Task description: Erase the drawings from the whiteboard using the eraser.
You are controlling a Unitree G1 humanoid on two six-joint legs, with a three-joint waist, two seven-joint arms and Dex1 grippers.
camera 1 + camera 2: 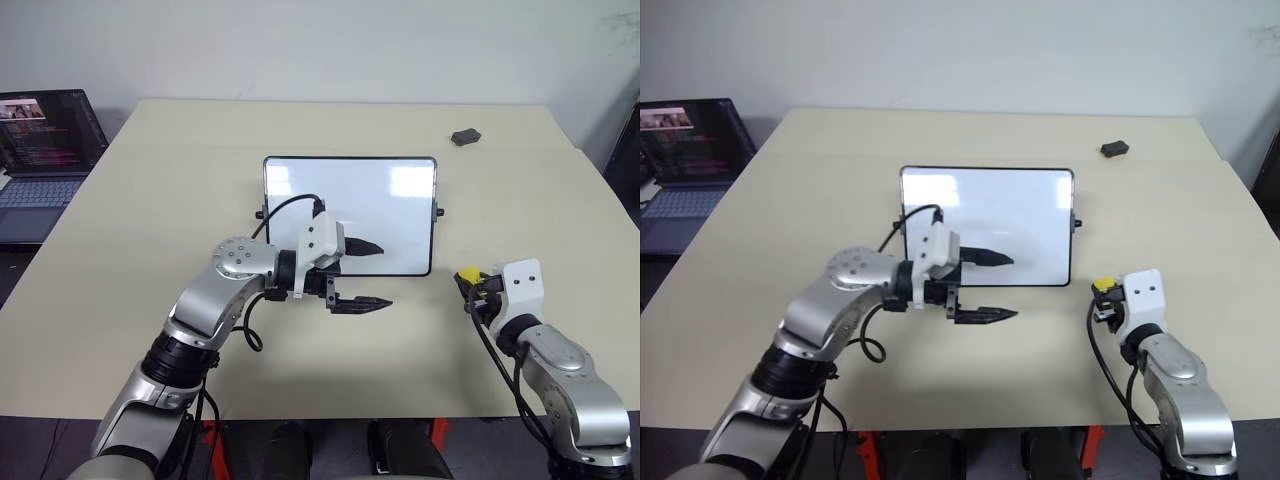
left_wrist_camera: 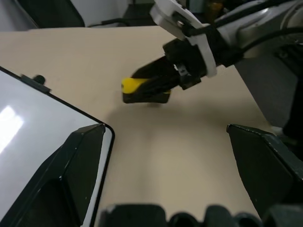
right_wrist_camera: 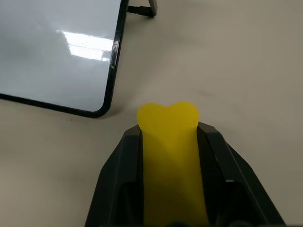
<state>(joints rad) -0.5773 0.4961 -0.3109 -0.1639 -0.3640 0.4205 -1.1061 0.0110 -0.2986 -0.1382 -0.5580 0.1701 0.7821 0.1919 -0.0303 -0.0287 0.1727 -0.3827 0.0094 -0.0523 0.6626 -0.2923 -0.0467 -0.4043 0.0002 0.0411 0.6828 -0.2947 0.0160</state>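
While your right gripper is clamped tight on the eraser, it hangs over bare table just off the board's near right corner, well clear of the white surface. Your left gripper stands wide open and holds nothing, one finger over the board's near edge, the other over the table in front of it. No drawings can be made out on the visible white surface; part of it is hidden behind the left gripper, so marks may remain there.

Risks, as judged: if you sweep back toward the board, the eraser arm could strike the left fingers, which lie across that path. The board's black feet are small, so a hard sideways wipe could push the board along the table. The eraser is squeezed at its sides, and a tilted press might twist it out of the jaws.

Orientation: the eraser's long axis runs along the fingers, its yellow end pointing forward, away from you.
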